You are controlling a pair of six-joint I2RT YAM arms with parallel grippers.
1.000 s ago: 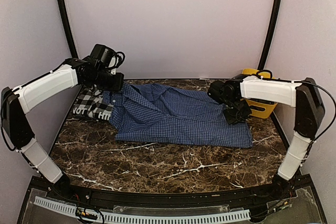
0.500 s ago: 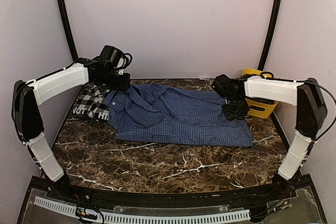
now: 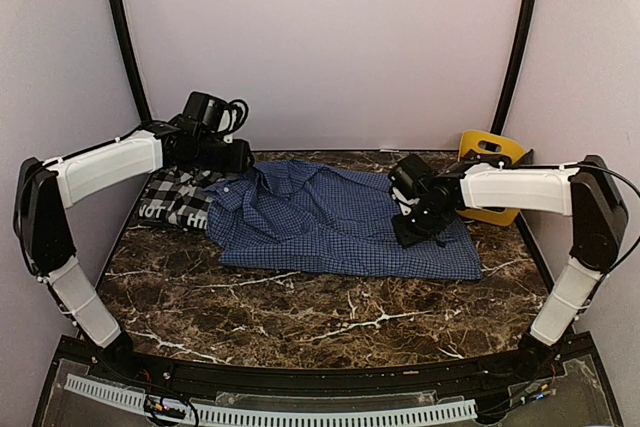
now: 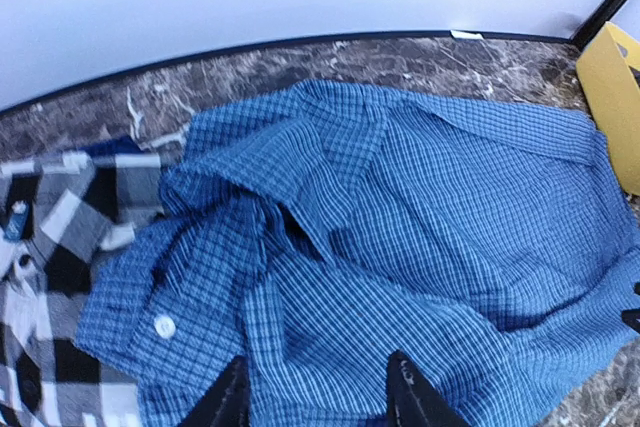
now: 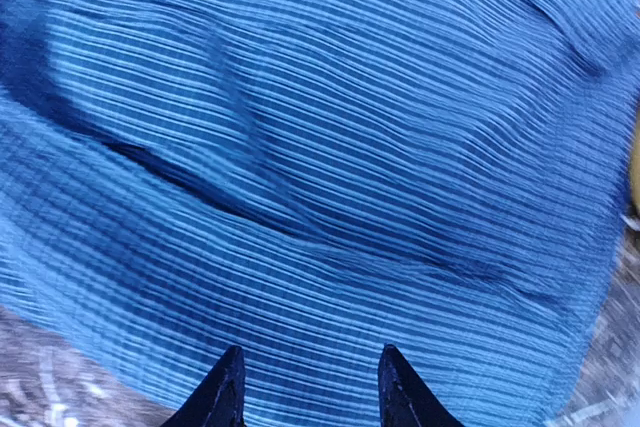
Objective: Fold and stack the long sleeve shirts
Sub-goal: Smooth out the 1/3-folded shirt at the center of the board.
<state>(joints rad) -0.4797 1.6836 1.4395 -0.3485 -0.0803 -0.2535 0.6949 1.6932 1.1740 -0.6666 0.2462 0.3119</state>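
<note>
Across the far table (image 3: pixel 300 317), the blue shirt (image 3: pixel 340 222) lies overlapping the plaid shirt (image 3: pixel 172 199) at left; limp cloth, likely best pinched at hem corners. Left gripper (image 4: pixel 318 395) and right gripper (image 5: pixel 305 389) hover spread, empty.

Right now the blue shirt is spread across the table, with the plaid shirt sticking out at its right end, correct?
No. The plaid shirt sticks out at the blue shirt's left end, as the top view shows; the right end lies by the yellow bin. The blue shirt is spread across the table.
</note>
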